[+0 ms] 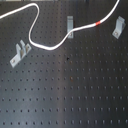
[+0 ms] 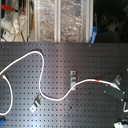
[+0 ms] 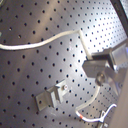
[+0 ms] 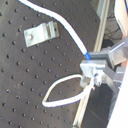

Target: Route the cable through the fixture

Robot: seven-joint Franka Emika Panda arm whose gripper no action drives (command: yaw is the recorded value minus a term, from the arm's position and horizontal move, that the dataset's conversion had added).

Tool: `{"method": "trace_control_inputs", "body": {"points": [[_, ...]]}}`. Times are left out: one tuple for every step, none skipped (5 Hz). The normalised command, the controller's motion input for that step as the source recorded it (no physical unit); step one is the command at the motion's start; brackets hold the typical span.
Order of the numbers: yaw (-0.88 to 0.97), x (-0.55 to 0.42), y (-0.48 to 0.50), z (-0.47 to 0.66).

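Observation:
The white cable (image 1: 37, 42) snakes across the black perforated board (image 1: 65, 95) in both exterior views. It passes the middle fixture (image 1: 70, 22), and its red band (image 1: 99, 23) lies between that and the right fixture (image 1: 118, 26). A left fixture (image 1: 20, 53) stands beside the cable's low bend. The first exterior view does not show my gripper. In both wrist views the gripper (image 4: 93, 71) looks shut on the cable (image 4: 75, 35) near its end, with a loose loop (image 4: 60, 92) hanging past the fingers. The first wrist view shows the gripper (image 3: 102, 75), one fixture (image 3: 52, 95) and a blue band (image 3: 80, 116).
In the second exterior view, shelving with clutter and foil-like panels (image 2: 60, 20) stands behind the board's far edge. A metal frame rail (image 4: 97, 30) runs along the board's edge close to the gripper.

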Motion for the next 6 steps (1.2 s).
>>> {"method": "trace_control_inputs", "body": {"points": [[0.0, 0.004, 0.014, 0.0], [0.0, -0.001, 0.0, 0.02], [0.0, 0.013, 0.041, 0.0], [0.04, -0.244, -0.754, 0.47], [0.0, -0.005, -0.016, 0.0], [0.25, -0.634, -0.503, 0.07]]}}
